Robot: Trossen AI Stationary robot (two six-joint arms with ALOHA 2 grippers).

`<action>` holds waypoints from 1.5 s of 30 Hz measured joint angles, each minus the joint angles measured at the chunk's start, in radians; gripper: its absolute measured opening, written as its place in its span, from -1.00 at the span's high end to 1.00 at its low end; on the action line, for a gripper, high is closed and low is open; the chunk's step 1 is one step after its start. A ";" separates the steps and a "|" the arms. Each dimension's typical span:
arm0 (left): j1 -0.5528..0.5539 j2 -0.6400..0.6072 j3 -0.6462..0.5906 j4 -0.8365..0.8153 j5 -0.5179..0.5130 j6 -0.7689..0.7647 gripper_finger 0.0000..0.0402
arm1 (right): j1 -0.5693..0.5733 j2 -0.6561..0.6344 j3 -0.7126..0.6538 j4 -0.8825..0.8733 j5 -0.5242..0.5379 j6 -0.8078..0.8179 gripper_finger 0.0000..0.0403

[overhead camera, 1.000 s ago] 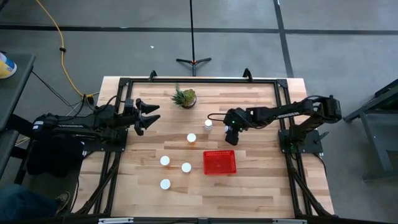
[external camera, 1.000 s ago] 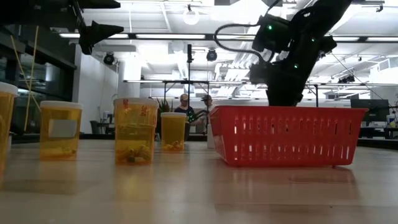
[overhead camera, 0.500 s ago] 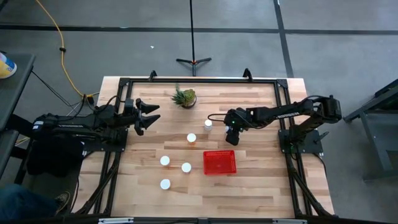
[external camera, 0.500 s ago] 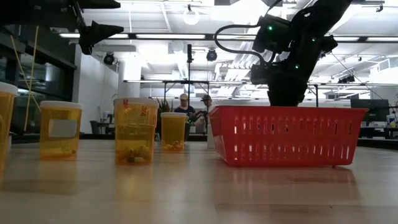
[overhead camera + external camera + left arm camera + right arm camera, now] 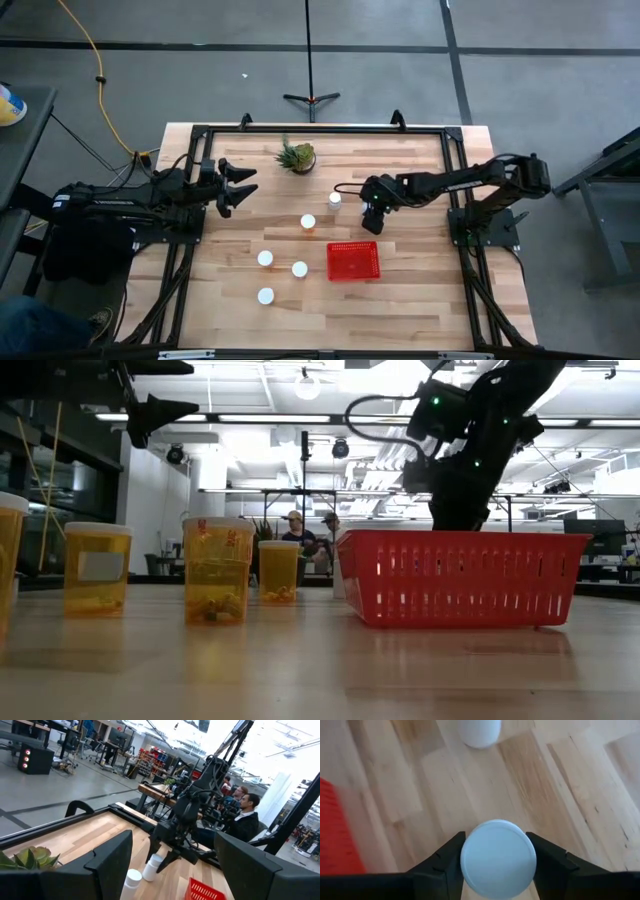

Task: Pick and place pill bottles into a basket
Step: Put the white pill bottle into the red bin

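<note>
Five white-capped pill bottles stand upright on their bases on the wood table: one (image 5: pixel 335 199) by my right gripper, one (image 5: pixel 308 222) mid-table, and three (image 5: pixel 265 258) (image 5: pixel 299 268) (image 5: pixel 265 295) left of the red basket (image 5: pixel 353 261). In the low view four of their bodies look amber (image 5: pixel 217 570), and the one by my right gripper white. My right gripper (image 5: pixel 373 215) is just beyond the basket's far edge, shut on a sixth bottle (image 5: pixel 498 858). My left gripper (image 5: pixel 245 183) waits open and empty over the table's left side. My right gripper pinches the bottle's top, just under the round white cap (image 5: pixel 498 858), between its two fingers (image 5: pixel 445 865), which point down from above. The bottle is upright below the gripper. The cap hides its base, so I cannot tell whether it stands on the table.
A small spiky green potted plant (image 5: pixel 297 156) stands near the table's far edge. A black frame (image 5: pixel 320 128) runs around the table top. The red basket (image 5: pixel 460 575) hides my right gripper's fingertips in the low view. People sit in the room beyond the table (image 5: pixel 312 535).
</note>
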State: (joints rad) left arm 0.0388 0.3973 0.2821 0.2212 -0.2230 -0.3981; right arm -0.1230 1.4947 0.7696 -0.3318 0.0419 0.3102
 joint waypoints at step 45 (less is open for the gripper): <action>0.000 0.000 0.000 -0.014 -0.051 -0.005 -0.57 | 0.270 -0.187 0.100 -0.008 0.038 0.114 0.16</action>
State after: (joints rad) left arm 0.0388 0.3973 0.2817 0.2073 -0.2745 -0.4031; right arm 0.1472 1.3077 0.8700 -0.3397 0.0795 0.4241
